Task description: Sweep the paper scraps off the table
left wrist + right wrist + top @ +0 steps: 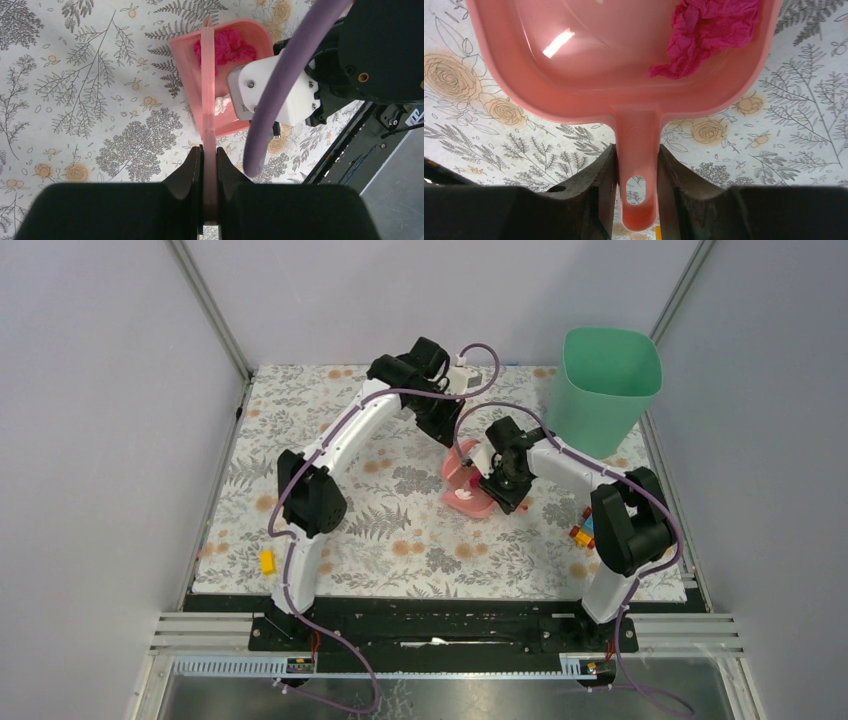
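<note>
Paper scraps: a magenta wad and a white one show, lying in the pink dustpan at mid-desk. Right end effector clamps the dustpan handle; left end effector is closed on a thin pink sweeper. Probably left: tipping into the green bin.

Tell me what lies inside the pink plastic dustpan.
A crumpled magenta paper wad and a white one lie inside the pink plastic dustpan. The right arm hides one corner in the left wrist view.

paper scraps in dustpan, dustpan on table
</note>
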Controlling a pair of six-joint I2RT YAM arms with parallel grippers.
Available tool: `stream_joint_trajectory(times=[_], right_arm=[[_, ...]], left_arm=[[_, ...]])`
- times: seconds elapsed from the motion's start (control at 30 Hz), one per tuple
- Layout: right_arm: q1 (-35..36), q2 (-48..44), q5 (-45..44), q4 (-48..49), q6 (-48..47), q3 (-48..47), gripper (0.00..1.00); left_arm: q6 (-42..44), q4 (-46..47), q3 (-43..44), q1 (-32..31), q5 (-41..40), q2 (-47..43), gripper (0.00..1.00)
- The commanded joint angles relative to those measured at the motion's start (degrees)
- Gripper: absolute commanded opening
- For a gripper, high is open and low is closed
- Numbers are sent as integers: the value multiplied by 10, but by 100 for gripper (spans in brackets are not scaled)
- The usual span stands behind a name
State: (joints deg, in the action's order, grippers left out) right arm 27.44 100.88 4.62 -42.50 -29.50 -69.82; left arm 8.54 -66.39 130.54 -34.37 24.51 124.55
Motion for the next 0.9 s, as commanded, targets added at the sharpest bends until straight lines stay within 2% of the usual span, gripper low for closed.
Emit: stream_joint_trajectory(times=[0.0, 0.27, 0.47, 0.57, 0.7, 0.77, 0.87], right_arm=[[7, -19, 26, -2, 8, 13, 0], [7, -28, 40, 13, 21, 18, 0], [6, -26, 36, 27, 28, 14, 0], [6, -57, 34, 47, 35, 13, 0], [6, -101, 50, 49, 34, 19, 0], [6, -131, 61, 50, 31, 30, 0], [6, -168, 67, 32, 28, 21, 0]], left_arm=[[-11, 24, 10, 18, 30, -57, 0], [-8, 47, -36, 96, -34, -88, 0], [20, 62, -138, 108, -105, -105, 0], [0, 81, -172, 116, -113, -118, 0], [16, 88, -174, 137, -151, -121, 0], [9, 101, -184, 166, -139, -129, 0], [-24, 109, -192, 206, -67, -141, 0]])
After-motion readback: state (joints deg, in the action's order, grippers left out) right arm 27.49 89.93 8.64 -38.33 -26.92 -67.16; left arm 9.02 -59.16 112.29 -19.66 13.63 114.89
